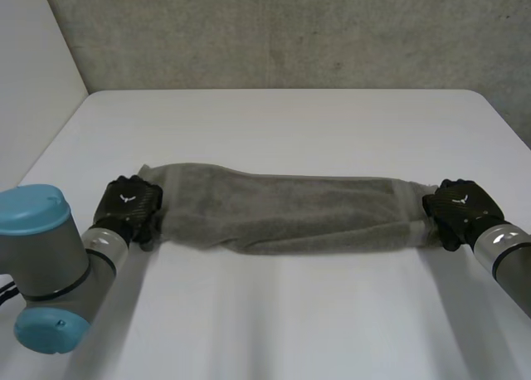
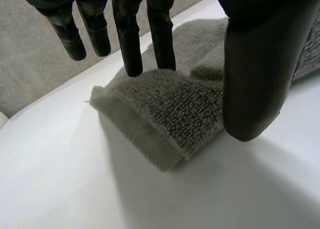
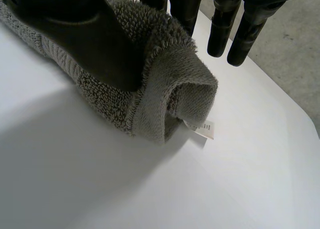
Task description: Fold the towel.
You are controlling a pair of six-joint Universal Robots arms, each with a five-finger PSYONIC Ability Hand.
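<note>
Grey towel (image 1: 282, 214) stretched btw both hands on white table (image 1: 282, 123).
L hand (image 1: 126, 204) pinches one short end, thumb vs fingers; R hand (image 1: 460, 204) pinches other end, by tag (image 3: 206, 129).

White table (image 1: 282, 123) spreads across the frame, a mottled grey concrete wall (image 1: 290, 31) behind it along the top, a plain white panel (image 1: 33, 73) at upper left.

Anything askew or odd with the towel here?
The towel is bunched into an uneven strip, its near edge bulging mid-length. At the right hand its end curls over, and a white label pokes out underneath. No damage shows.
</note>
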